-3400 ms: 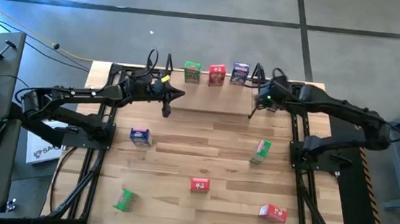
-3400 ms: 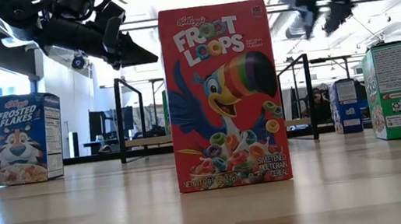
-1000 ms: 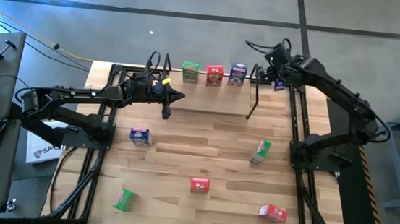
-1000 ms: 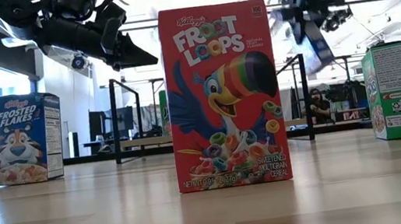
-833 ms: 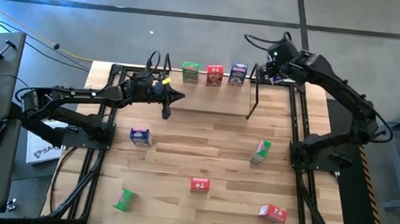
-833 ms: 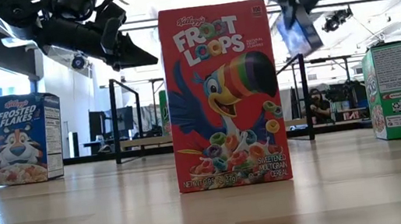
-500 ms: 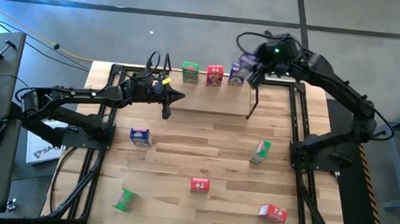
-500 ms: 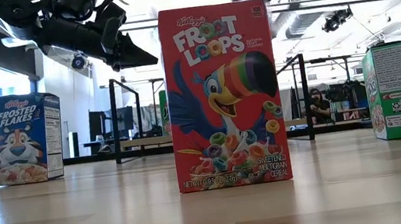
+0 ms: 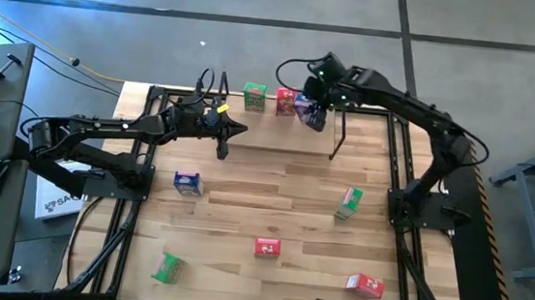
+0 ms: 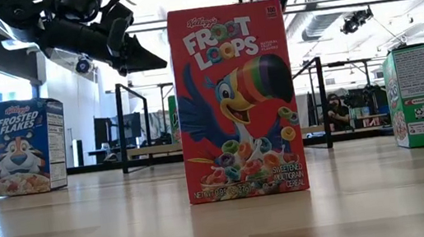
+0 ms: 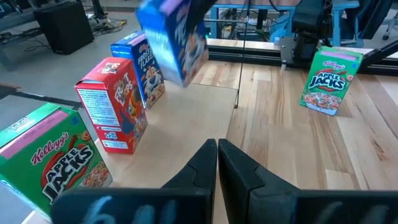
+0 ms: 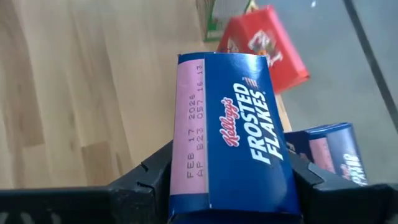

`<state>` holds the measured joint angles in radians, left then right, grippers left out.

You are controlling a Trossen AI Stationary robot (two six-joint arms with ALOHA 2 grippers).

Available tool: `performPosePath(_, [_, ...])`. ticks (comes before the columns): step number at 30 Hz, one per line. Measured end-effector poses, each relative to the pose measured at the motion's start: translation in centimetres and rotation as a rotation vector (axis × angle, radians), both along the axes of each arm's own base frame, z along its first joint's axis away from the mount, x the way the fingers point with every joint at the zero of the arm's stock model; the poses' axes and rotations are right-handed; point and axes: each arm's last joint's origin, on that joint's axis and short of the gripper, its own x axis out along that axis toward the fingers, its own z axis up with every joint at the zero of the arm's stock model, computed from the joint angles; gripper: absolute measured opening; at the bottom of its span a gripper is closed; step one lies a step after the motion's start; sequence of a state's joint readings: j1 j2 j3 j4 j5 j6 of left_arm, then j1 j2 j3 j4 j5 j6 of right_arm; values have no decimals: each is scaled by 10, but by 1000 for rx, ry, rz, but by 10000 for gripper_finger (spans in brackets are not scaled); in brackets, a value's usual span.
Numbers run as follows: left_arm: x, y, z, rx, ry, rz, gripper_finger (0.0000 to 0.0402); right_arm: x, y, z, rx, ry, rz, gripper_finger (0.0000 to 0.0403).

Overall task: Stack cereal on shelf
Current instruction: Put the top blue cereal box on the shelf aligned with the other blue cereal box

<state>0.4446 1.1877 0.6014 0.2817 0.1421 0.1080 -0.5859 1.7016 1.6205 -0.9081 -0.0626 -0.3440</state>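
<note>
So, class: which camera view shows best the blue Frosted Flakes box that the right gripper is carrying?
The right wrist view: the carried box fills it, label readable, clamped in the right gripper. The left wrist view shows it blurred in mid-air, the high view small above the shelf; the low view misses it.

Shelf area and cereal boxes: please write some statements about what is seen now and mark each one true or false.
1. The right hand holds a blue Frosted Flakes box. True.
2. The left hand is open wide. False: its fingers are shut and it holds nothing.
3. The held box already stands on the shelf. False: it is in the air, tilted, above the shelf.
4. A green Apple Jacks box and a red box stand side by side on the shelf. True.
5. A red Froot Loops box stands upright on the table. True.
</note>
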Motion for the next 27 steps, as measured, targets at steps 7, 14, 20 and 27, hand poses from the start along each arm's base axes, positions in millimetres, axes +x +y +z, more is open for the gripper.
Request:
performPosePath(7, [0, 0, 0, 5, 1, -2, 8, 10, -7, -18, 33, 33, 18, 177])
performPosePath(14, [0, 0, 0, 6, 2, -2, 8, 16, -12, -32, 43, 73, 0, 177])
performPosePath(20, [0, 0, 0, 5, 1, -3, 8, 20, -17, -44, 27, 128, -44, 177])
performPosePath(27, [0, 0, 0, 1, 0, -1, 8, 21, -17, -47, -7, 158, -79, 195])
